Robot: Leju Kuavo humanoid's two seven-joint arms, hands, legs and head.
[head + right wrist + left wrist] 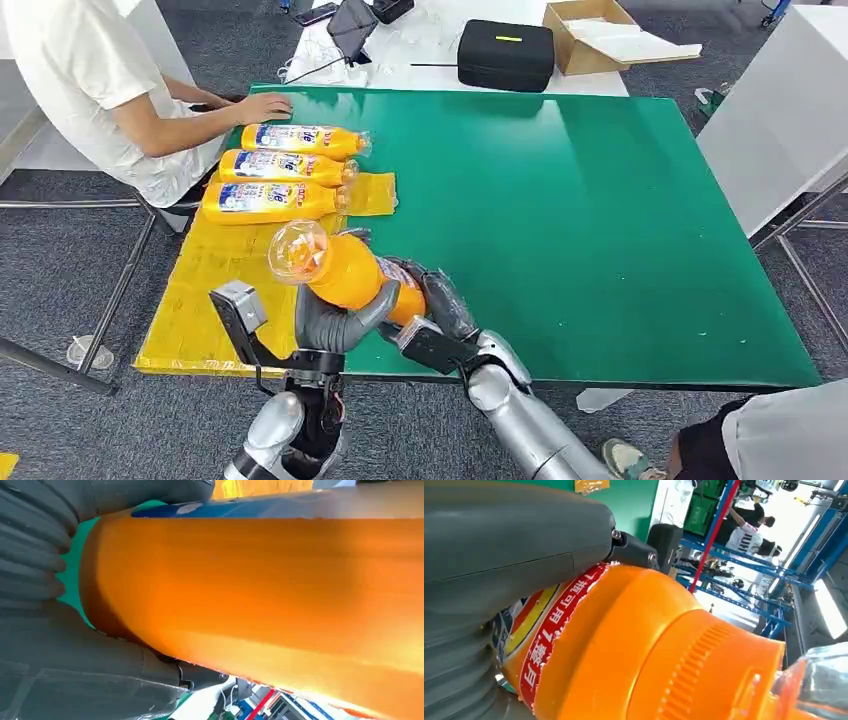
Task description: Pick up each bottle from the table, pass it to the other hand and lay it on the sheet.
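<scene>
From the head view we see our left hand point(335, 325) and right hand point(440, 310) both wrapped around one orange bottle point(350, 270), held over the near table point(600, 200) edge beside the yellow sheet point(200, 290), where three bottles point(280, 170) already lie. Our left wrist view shows the thumb point(514, 540) pressed on the label, and our right wrist view shows fingers point(30, 545) on the bottle's body. We judge that if the right hand lets go too early, the smooth bottle could slip.
</scene>
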